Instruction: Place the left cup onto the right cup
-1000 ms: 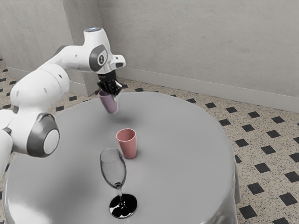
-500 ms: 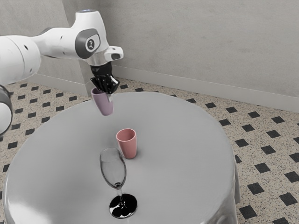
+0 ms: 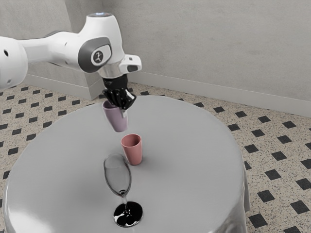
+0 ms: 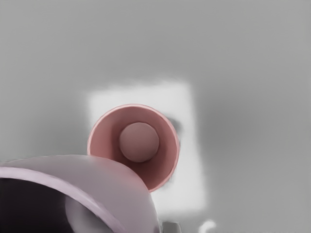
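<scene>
A lilac cup (image 3: 116, 118) hangs in the air, tilted, with my gripper (image 3: 119, 103) shut on its rim. It is above and slightly to the exterior view's left of a pink cup (image 3: 132, 148), which stands upright on the round grey table (image 3: 194, 160). In the wrist view the lilac cup (image 4: 82, 194) is the large blurred shape under my hand, and beyond it I look down into the open mouth of the pink cup (image 4: 138, 143).
A tall wine glass (image 3: 119, 187) with a black foot stands near the table's front edge, close to the pink cup. The table's right half in the exterior view is bare. A tiled floor and a wall surround the table.
My arm has carried the lilac cup toward the exterior view's right and lower, nearer the pink cup. The pink cup and the glass have stayed put.
</scene>
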You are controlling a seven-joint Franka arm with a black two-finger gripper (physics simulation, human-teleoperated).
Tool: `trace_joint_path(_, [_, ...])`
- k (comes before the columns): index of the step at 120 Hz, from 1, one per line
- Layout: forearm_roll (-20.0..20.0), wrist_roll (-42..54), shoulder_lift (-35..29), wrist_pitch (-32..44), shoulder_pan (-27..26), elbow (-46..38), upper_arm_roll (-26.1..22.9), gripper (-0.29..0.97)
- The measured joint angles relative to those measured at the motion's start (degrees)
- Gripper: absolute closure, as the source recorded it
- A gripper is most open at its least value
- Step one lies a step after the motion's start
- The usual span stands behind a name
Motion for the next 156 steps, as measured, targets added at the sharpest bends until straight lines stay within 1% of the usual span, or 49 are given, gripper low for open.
trace_joint_path(27, [0.2,-2.6,0.1,2.5,-1.3,-1.3,-0.6,0.78])
trace_joint_path(57, [0.8,-4.7,5.4,4.4,-1.4,0.7,-0.6,0.78])
trace_joint_path(94, [1.6,-6.4,8.0,5.3,-1.4,1.0,-0.3,0.78])
trace_joint_path(143, [1.6,-7.7,12.0,7.4,-1.3,1.9,-0.1,0.78])
trace_joint_path(148, [1.4,-7.8,12.2,7.7,-1.3,1.8,-0.1,0.76])
trace_joint_path(156, [1.2,-8.0,12.4,8.2,-1.3,1.7,-0.1,0.61])
